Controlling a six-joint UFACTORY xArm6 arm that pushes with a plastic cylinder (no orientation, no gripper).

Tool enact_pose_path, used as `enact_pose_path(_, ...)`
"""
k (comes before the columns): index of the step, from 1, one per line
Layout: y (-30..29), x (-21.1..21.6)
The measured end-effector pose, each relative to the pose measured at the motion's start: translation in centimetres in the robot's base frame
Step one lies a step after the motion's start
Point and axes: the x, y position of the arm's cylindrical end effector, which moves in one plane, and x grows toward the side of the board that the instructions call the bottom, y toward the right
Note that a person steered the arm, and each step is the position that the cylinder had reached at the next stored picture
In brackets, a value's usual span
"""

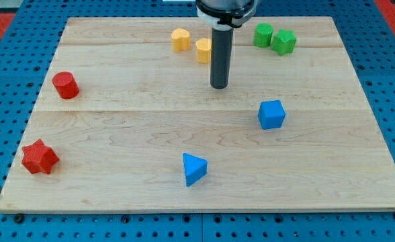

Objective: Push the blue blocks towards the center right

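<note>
A blue cube (271, 114) lies right of the board's middle. A blue triangular block (193, 168) lies at the bottom centre. My tip (219, 87) stands near the board's middle, up and to the left of the blue cube and well above the blue triangle, touching neither. The rod comes down from the view's top.
The wooden board (130, 128) sits on a blue pegboard. Two yellow blocks (180, 39) (203, 50) lie just left of the rod at the top. A green cylinder (263, 33) and a green block (283, 42) lie top right. A red cylinder (66, 85) and a red star (39, 157) lie at the left.
</note>
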Motion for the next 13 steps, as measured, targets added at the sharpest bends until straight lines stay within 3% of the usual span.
enact_pose_path(3,0.6,8.2)
enact_pose_path(4,6.5,8.5)
enact_pose_path(5,11.4,5.6)
enact_pose_path(6,14.1,10.5)
enact_pose_path(7,11.4,22.5)
enact_pose_path(8,7.3,22.9)
enact_pose_path(10,-3.3,17.1)
enact_pose_path(11,-4.1,21.3)
enact_pose_path(12,-12.1,20.5)
enact_pose_path(13,-10.8,17.1)
